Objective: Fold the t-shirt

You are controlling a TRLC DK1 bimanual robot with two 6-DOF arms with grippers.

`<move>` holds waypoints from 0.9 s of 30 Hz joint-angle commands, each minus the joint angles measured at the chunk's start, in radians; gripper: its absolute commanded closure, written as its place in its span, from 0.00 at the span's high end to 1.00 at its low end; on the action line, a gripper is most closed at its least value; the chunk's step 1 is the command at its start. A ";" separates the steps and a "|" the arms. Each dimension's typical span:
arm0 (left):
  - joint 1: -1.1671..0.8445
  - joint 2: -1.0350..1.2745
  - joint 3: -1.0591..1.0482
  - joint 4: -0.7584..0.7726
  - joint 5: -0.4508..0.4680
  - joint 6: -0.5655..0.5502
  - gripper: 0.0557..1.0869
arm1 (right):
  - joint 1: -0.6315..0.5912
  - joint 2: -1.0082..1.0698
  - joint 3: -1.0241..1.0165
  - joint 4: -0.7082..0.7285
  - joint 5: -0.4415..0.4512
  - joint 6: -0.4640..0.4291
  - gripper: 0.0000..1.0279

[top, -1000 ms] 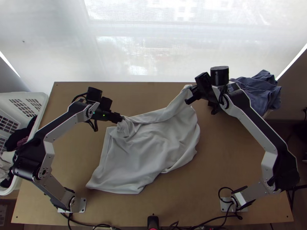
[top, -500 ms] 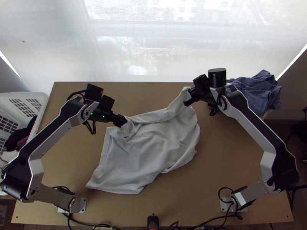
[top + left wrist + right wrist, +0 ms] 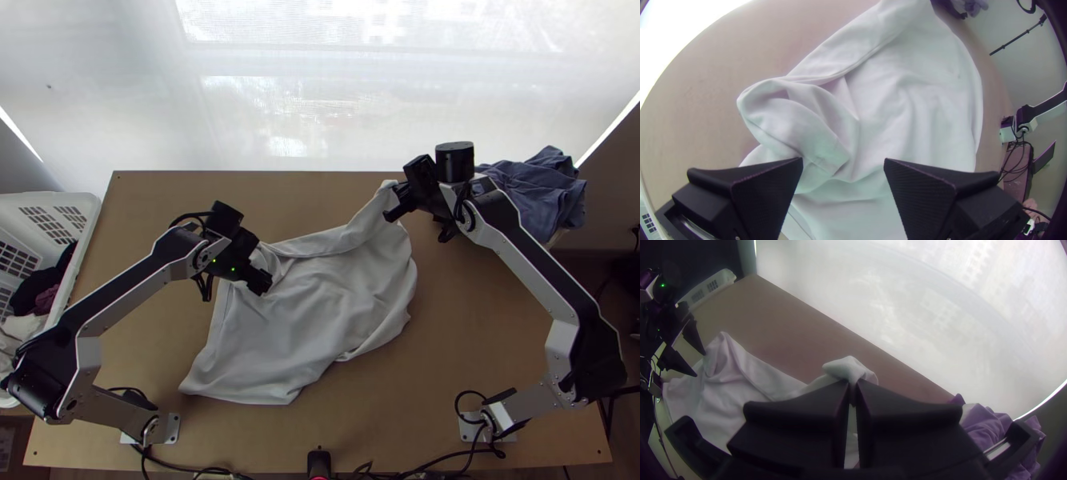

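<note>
Since the earlier frames, the left gripper has moved away from the outer edge of the bunched part and is now more over the cloth, closer to the table's near side. The right gripper has shifted only a little, and the t-shirt keeps almost the same outline.

As for the progress, I judge that it is an early stage. The t-shirt lies on the middle of the table, roughly spread but wrinkled, with its far left corner gathered in loose folds. Its far edge makes a narrow, turned band, which goes up to the right gripper. No clean fold is made yet — neither sleeves nor sides lie in a neat order, and I cannot tell which part of the garment is which.

The left gripper's two fingers stand wide apart above the gathered cloth, with nothing pinched between them; whether they touch it, I cannot tell. The right gripper is closed and holds a small end of the t-shirt at its far right corner.

What is left is probably most of the work: to grasp the gathered corner, to pull the cloth straight between both grippers, and then to fold it — perhaps several times. If the left gripper closes on these loose layers, it may catch more than one.
</note>
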 commanded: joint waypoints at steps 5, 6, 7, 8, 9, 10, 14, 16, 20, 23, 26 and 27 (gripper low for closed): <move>-0.002 0.077 -0.019 0.050 -0.037 0.013 0.86 | 0.000 -0.012 -0.002 0.000 0.000 -0.002 0.03; -0.002 0.086 -0.019 0.054 -0.038 0.013 0.86 | 0.000 -0.015 -0.004 0.000 0.000 -0.002 0.03; -0.002 0.091 -0.019 0.058 -0.045 0.013 0.86 | 0.000 -0.017 -0.005 0.000 0.000 -0.002 0.03; -0.002 0.098 -0.019 0.059 -0.049 0.013 0.86 | 0.000 -0.018 -0.007 0.000 0.000 -0.002 0.03; -0.002 0.106 -0.019 0.062 -0.052 0.013 0.86 | -0.001 -0.021 -0.008 0.000 0.000 -0.002 0.03; -0.002 0.111 -0.019 0.065 -0.055 0.013 0.86 | -0.001 -0.023 -0.011 0.000 0.000 -0.002 0.03; -0.001 0.140 -0.016 0.079 -0.057 0.013 0.80 | -0.003 -0.029 -0.019 0.000 0.000 -0.002 0.03; -0.001 0.152 -0.010 0.081 -0.055 0.012 0.74 | -0.003 -0.034 -0.022 0.000 0.000 -0.002 0.03; -0.001 0.164 0.007 0.081 -0.055 0.010 0.51 | -0.006 -0.041 -0.033 0.000 0.000 -0.002 0.03; -0.001 0.164 0.013 0.081 -0.055 0.012 0.29 | -0.006 -0.046 -0.044 0.000 0.000 -0.002 0.03; 0.004 0.163 0.015 0.079 -0.055 0.015 0.09 | -0.006 -0.051 -0.051 0.000 0.000 -0.002 0.03; 0.007 0.163 0.015 0.077 -0.055 0.015 0.07 | -0.006 -0.051 -0.051 0.000 0.000 -0.002 0.03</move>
